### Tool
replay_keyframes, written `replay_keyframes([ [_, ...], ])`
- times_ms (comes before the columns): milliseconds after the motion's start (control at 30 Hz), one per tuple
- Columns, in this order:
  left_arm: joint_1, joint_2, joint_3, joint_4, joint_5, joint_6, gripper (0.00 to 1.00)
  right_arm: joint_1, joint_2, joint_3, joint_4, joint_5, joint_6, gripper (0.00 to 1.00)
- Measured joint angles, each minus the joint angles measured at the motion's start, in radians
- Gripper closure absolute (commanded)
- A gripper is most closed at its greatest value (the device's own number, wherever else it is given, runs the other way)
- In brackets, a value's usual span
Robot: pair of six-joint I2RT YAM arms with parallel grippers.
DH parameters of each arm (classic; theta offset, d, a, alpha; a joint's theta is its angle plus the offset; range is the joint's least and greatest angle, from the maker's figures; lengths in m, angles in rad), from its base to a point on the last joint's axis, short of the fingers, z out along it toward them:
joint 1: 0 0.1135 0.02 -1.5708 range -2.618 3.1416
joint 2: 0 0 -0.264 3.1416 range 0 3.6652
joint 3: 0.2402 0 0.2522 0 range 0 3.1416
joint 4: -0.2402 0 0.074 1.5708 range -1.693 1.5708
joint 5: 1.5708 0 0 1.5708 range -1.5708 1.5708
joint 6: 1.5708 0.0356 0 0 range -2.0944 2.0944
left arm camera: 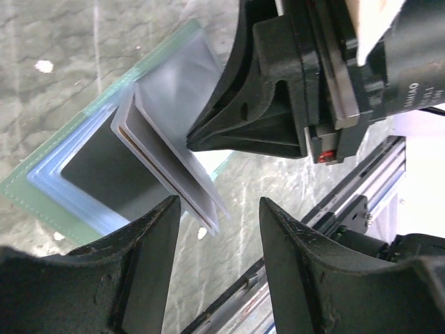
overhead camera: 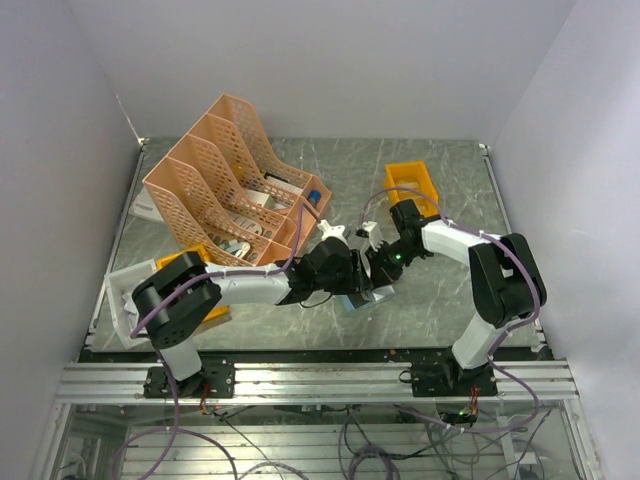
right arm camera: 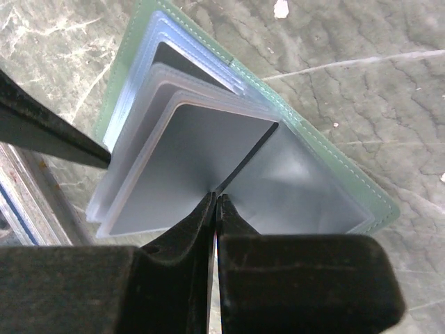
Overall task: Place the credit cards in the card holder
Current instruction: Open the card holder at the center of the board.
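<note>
The card holder (right arm camera: 334,167) lies open on the table, pale green with clear plastic sleeves (right arm camera: 132,181) fanned up. It also shows in the left wrist view (left arm camera: 42,184) and, small, in the top view (overhead camera: 358,300). My right gripper (right arm camera: 215,197) is shut with no card in it, its tips in among the sleeves. My left gripper (left arm camera: 219,205) is open, its fingers (left arm camera: 160,236) astride the lifted sleeve edges (left arm camera: 198,202). One left fingertip (right arm camera: 62,139) touches the sleeves' edge. Both grippers meet over the holder (overhead camera: 362,272).
A peach lattice file rack (overhead camera: 230,190) stands at the back left. An orange bin (overhead camera: 412,185) sits at the back right, another (overhead camera: 190,258) under the left arm beside a white tray (overhead camera: 122,300). The aluminium rail (overhead camera: 320,380) runs along the near edge.
</note>
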Motion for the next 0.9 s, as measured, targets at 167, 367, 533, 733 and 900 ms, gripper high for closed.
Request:
replay_keyframes([
  [167, -0.001, 0.019, 0.019, 0.056, 0.023, -0.010, 0.40, -0.031, -0.029, 0.001, 0.000, -0.007, 0.000, 0.91],
  [367, -0.001, 0.106, 0.081, 0.132, 0.047, -0.018, 0.40, -0.140, -0.102, 0.002, 0.000, -0.026, 0.003, 0.81],
  [533, -0.001, 0.191, 0.143, 0.151, 0.054, -0.009, 0.40, -0.220, -0.164, 0.002, 0.002, -0.038, 0.004, 0.80],
  [733, -0.001, 0.161, 0.148, 0.151, 0.021, 0.039, 0.41, -0.248, -0.221, 0.000, 0.001, -0.125, -0.031, 0.80],
  [900, -0.004, -0.062, -0.018, 0.141, -0.076, 0.071, 0.40, -0.174, -0.201, -0.006, 0.002, -0.181, -0.050, 0.81],
])
